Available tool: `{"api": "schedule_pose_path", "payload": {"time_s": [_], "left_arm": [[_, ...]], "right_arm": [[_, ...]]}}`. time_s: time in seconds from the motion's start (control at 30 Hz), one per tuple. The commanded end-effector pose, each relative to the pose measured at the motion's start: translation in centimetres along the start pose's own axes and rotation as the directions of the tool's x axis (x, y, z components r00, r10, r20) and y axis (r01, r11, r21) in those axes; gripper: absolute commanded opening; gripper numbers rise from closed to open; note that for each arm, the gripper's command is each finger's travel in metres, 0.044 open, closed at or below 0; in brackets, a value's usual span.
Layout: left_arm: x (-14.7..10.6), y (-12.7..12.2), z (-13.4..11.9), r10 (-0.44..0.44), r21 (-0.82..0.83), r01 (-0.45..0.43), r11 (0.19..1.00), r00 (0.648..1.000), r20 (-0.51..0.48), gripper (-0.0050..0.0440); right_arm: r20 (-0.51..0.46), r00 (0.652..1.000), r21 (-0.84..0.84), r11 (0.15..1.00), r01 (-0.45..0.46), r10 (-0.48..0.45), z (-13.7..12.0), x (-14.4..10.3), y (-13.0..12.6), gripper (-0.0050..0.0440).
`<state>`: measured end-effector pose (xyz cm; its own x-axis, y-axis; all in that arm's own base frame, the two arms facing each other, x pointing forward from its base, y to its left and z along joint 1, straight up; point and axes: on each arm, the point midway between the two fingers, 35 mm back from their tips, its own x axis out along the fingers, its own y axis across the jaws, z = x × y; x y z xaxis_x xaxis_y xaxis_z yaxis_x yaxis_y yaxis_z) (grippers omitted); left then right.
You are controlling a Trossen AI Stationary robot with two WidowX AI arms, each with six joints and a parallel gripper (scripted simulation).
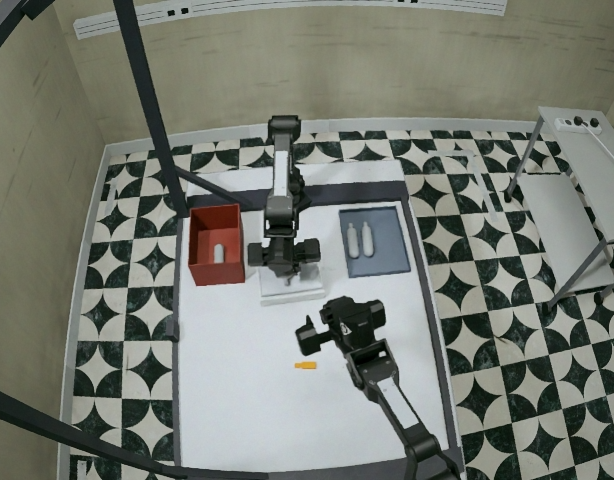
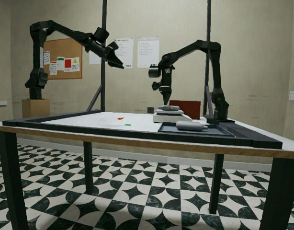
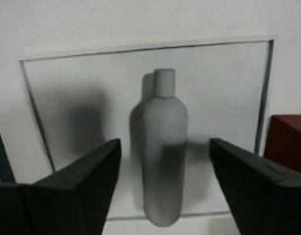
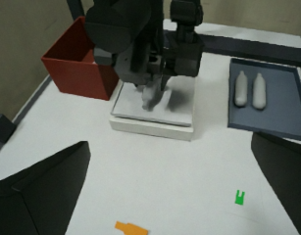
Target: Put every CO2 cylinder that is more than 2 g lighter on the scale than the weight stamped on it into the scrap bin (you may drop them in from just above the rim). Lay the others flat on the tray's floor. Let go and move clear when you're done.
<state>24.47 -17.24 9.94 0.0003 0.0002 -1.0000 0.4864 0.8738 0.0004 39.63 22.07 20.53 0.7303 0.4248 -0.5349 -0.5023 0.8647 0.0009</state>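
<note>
1. Lower centre, we keep the right fingers (image 1: pixel 339 305) (image 2: pixel 122 66) wide, likely leaving room.
2. At centre, our left fingers (image 1: pixel 288 275) (image 2: pixel 165 103) stand part-open, astride the scale's cylinder (image 1: pixel 286 281) (image 2: pixel 170 108) (image 3: pixel 165 147) (image 4: pixel 149 100); we can't read stamp or display.
3. Upper right, two lie flat in the tray (image 1: pixel 390 263) (image 2: pixel 166 128) (image 4: pixel 279 117), presumably kept; upper left, the bin (image 1: pixel 219 274) (image 2: pixel 191 109) (image 3: pixel 292 147) (image 4: pixel 76 80) partly hides another.

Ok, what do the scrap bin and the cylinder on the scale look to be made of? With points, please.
Scrap bin (image 1: pixel 219 274) (image 2: pixel 193 109) (image 4: pixel 78 78): probably painted metal or plastic; even matte red, thin flat walls.
Cylinder on the scale (image 2: pixel 170 108) (image 3: pixel 164 127) (image 4: pixel 149 100): likely metal; dull grey, smooth rounded body.
</note>
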Motion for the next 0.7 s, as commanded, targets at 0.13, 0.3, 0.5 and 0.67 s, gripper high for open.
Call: {"api": "schedule_pose_path", "payload": {"time_s": [0.13, 0.3, 0.5, 0.67], "left_arm": [[0.8, 0.0, 0.0, -0.001, 0.005, 0.001, 1.000, 1.000, 0.005, 0.0252], [1.5, 0.0, 0.0, -0.001, 0.005, 0.001, 1.000, 1.000, 0.005, 0.0252], [2.2, 0.0, 0.0, -0.001, 0.005, 0.001, 1.000, 1.000, 0.005, 0.0252], [1.9, 0.0, 0.2, -0.003, 0.005, 0.003, 1.000, 1.000, 0.016, 0.0212]], "right_arm": [[0.034, 0.999, -0.003, 1.000, -0.002, 0.002, 1.2, -0.7, 0.1, 0.0440], [0.034, 0.999, -0.003, 1.000, -0.002, 0.002, 1.2, -0.7, 0.1, 0.0440], [0.034, 0.999, -0.003, 1.000, -0.002, 0.002, 1.2, -0.7, 0.1, 0.0440], [0.034, 0.999, -0.003, 1.000, -0.002, 0.002, 1.2, -0.7, 0.1, 0.0440]]}}
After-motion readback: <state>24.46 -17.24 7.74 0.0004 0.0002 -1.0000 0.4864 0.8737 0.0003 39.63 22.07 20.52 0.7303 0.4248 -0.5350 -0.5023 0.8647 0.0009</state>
